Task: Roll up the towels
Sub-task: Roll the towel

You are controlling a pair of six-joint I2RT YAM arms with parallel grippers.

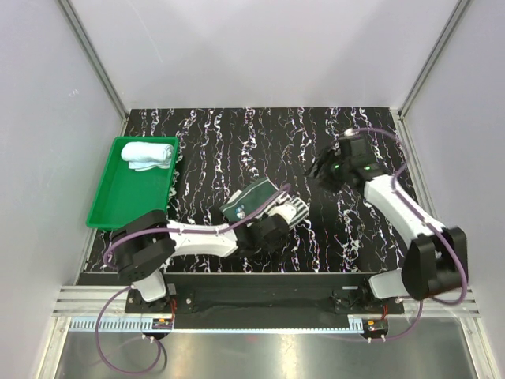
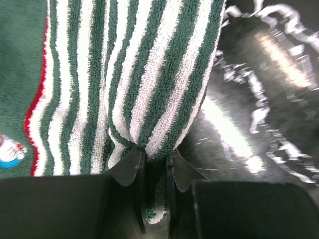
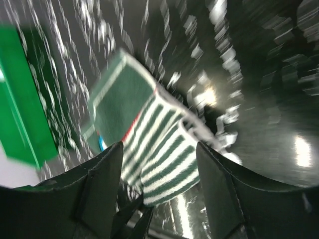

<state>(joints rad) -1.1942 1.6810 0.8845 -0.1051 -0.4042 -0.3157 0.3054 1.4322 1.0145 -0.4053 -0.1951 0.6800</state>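
1. Two towels in view. The light blue towel (image 1: 147,154) lies bunched, looks already rolled, at the 12 o'clock end of the green tray (image 1: 118,201), which sits at 9-10 o'clock on the black marbled table (image 1: 237,134).
2. The striped towel (image 1: 293,210) is at table centre, a bit toward 6 o'clock. Green-and-white stripes, a red line, then a plain green patterned end.
3. Its long axis runs roughly 9 to 3 o'clock: green end toward 9, striped end toward 3. How far it is rolled I can't tell.
4. The left gripper (image 2: 155,154) is nearly closed, pinching a fold of the striped towel's near edge; cloth pokes out between the fingers.
5. From that gripper the towel spreads toward 12 o'clock, so a roll would likely push away from the bases.
6. The right gripper (image 1: 318,170) is spread wide and holds nothing. It hangs at about 1 o'clock from the towel, clear of it, looking down on the striped end.
7. The left arm is the nearer one and has contact; the right would need to come back toward 7 o'clock to help.
8. Risk, my guess: one pinch point may let the free end skew.
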